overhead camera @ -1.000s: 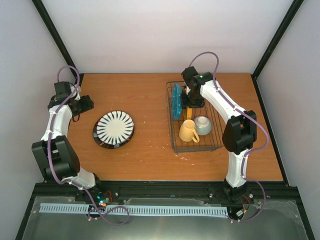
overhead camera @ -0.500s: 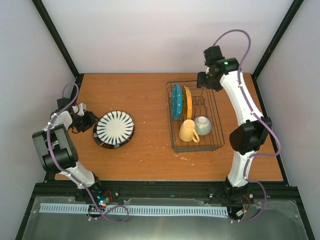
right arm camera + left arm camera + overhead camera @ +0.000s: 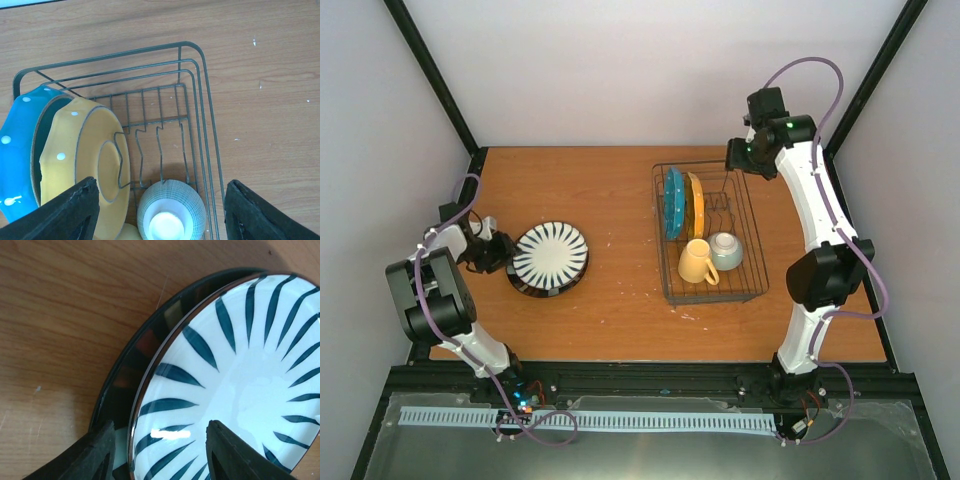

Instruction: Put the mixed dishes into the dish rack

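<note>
Two plates lie stacked on the table (image 3: pixel 610 300), well to the left of the dish rack (image 3: pixel 738 215). The black-and-white striped plate (image 3: pixel 548 255) is on top of a dark-rimmed plate (image 3: pixel 135 355), of which only the glossy rim shows. Your left gripper (image 3: pixel 159 435) is low at the stack's left edge. Its jaws are apart with the striped plate's rim between them, and it grips nothing yet.

Treat these plates as glazed ceramic: stiff, fairly heavy for a two-finger pinch, slick, and likely to chip if dropped or knocked on wire. Take hold at the rim, one finger over the lip and one under it. I judge the hard part to be slipping the lower finger between the two plates without catching the dark one as well. Expect the plate to swing when you lift it by one edge.

In the rack, the teal dotted plate (image 3: pixel 672 203) and the orange dotted plate (image 3: pixel 694 205) stand upright side by side in the far-left slots. The pale yellow mug (image 3: pixel 697 262) and the small bowl (image 3: pixel 726 250) sit at the near end. The slots to the right of the orange plate are free. Your right gripper (image 3: pixel 740 157) hangs above the rack's far end, jaws wide and empty.
</note>
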Tool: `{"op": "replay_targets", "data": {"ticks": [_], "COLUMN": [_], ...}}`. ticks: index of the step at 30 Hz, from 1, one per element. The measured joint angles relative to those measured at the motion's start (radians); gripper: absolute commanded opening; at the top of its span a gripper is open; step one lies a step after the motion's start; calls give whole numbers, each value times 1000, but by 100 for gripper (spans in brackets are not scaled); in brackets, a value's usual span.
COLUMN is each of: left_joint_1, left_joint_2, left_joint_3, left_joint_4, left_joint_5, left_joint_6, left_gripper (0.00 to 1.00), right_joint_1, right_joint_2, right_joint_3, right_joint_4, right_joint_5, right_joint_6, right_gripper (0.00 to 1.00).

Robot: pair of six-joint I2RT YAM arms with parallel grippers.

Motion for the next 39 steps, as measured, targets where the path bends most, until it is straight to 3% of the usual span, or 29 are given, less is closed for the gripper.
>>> {"op": "replay_targets", "data": {"ticks": [14, 25, 39], "left_joint_1": [0, 3, -2], "left_joint_2": [91, 198, 222], "left_joint_3": [4, 19, 53], "left_joint_4": [-4, 3, -16], "left_joint_5": [99, 208, 231], "left_joint_6": [7, 37, 66], "left_gripper": [39, 1, 1], "right_joint_1": [-30, -44, -44], "right_joint_2": [0, 0, 0], "right_joint_3": [-24, -26, -25], "right_joint_4": [21, 27, 73], "right_joint_5": [-31, -38, -112], "right_joint_6": [-29, -29, -29], "right_gripper": [68, 67, 65]}}
